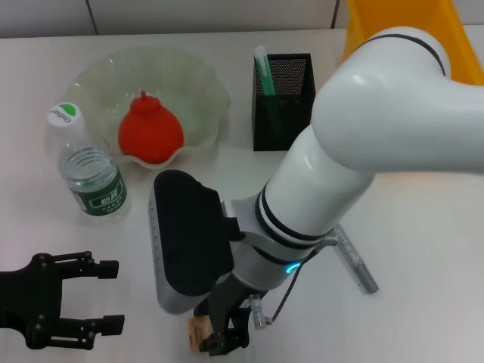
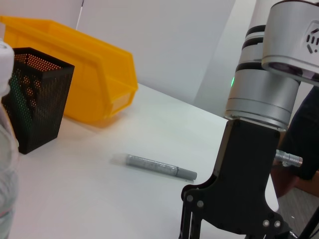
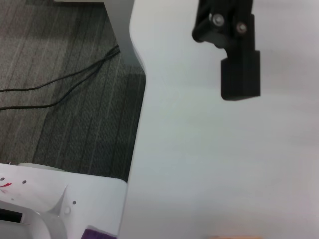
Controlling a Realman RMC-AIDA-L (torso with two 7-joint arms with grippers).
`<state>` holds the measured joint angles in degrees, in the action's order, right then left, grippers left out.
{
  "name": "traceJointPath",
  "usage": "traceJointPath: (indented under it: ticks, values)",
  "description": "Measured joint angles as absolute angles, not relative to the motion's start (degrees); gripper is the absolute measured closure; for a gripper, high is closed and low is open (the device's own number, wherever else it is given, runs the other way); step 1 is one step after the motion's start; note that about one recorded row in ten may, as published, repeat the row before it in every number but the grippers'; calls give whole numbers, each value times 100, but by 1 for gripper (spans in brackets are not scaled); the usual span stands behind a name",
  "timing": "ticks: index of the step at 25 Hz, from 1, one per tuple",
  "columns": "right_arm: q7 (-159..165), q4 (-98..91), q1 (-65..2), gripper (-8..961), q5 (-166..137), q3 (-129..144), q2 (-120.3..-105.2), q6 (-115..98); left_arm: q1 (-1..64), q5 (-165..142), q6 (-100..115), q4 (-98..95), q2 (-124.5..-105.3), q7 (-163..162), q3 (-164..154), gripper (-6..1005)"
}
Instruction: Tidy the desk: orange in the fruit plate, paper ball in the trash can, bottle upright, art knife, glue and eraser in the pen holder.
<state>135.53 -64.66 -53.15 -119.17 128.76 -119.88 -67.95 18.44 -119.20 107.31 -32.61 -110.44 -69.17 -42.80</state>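
The orange (image 1: 150,130) lies in the pale-green fruit plate (image 1: 198,82). The bottle (image 1: 87,170) stands upright to the left of the plate. The glue (image 1: 264,69) stands in the black mesh pen holder (image 1: 283,113). The art knife (image 1: 355,261) lies on the table at the right; it also shows in the left wrist view (image 2: 159,167). The tan eraser (image 1: 198,330) lies at the table's front. My right gripper (image 1: 223,336) is down right beside it. My left gripper (image 1: 110,296) is open and empty at the front left. The yellow trash can (image 1: 401,23) stands at the back right.
My bulky right arm (image 1: 363,128) reaches across the middle of the table and hides part of it. The table's front edge (image 3: 137,129) is close to both grippers, with floor and cables beyond. In the left wrist view the pen holder (image 2: 35,94) stands in front of the trash can (image 2: 89,74).
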Motion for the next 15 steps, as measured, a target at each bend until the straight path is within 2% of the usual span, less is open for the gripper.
traceJointPath:
  ticks: [10, 15]
  values:
    - [13614, -6427, -5326, 571, -11916, 12876, -11988, -6767, 1846, -11918, 10727, -3261, -11048, -6917, -4280, 153]
    - [13617, -6460, -5316, 573, -11918, 12849, -11988, -6811, 1846, -11918, 10723, -3261, -11048, -6917, -4280, 153]
